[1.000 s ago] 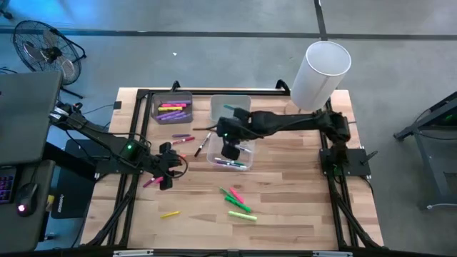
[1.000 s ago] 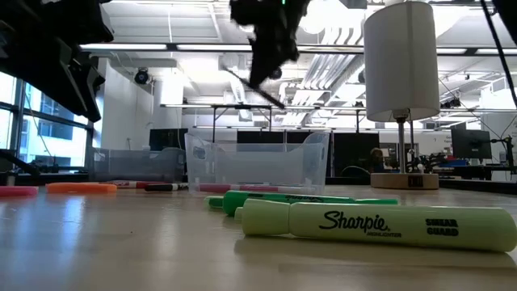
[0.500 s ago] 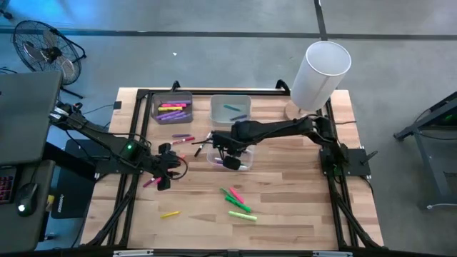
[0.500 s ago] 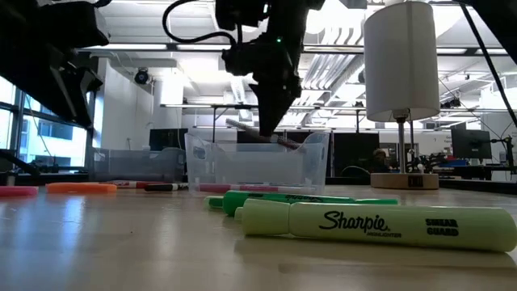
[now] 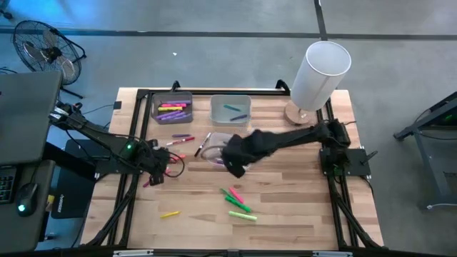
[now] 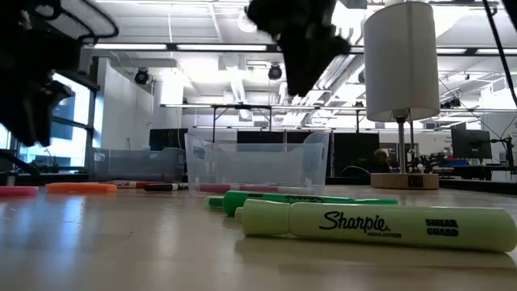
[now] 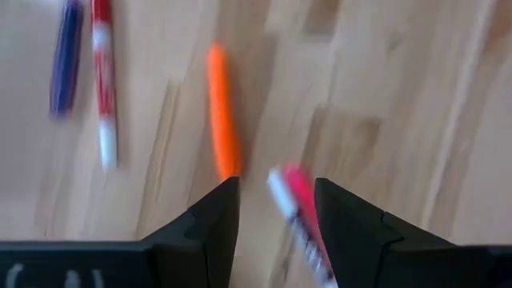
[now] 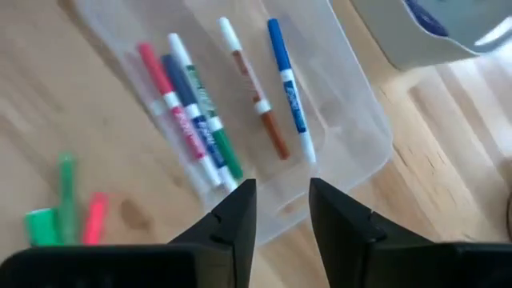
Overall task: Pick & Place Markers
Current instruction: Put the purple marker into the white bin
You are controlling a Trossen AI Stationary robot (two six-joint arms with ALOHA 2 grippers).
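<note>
Markers, thin capped pens, assorted colours, spread over a wooden table (image 5: 300,214).

- Clear bin (image 8: 352,120), table centre: five white-barrelled markers (image 8: 200,104) lying side by side, with red, dark blue, green, brown and blue sections.
- Grey bin (image 5: 173,108), 11 o'clock of centre: purple, pink and yellow markers piled inside.
- Second bin (image 5: 230,108), 12 o'clock of centre: a teal marker and a dark blue one.
- Loose cluster (image 5: 238,202), 6 o'clock of centre: green, pink and pale-yellow highlighters; the nearest (image 6: 380,225) reads "Sharpie" in the low view.
- Single yellow marker (image 5: 169,213), 7 o'clock.
- Orange marker (image 7: 222,120) and pink marker (image 7: 300,216), 9 o'clock, under the left arm; a blue and a red-and-white pen lie just beside them.

Left gripper (image 7: 276,210): jaws parted, empty, in the air above the pink marker's end.

Right gripper (image 8: 282,210): jaws parted, empty, above the clear bin's rim.

White cylinder lamp (image 5: 319,75), 2 o'clock.
</note>
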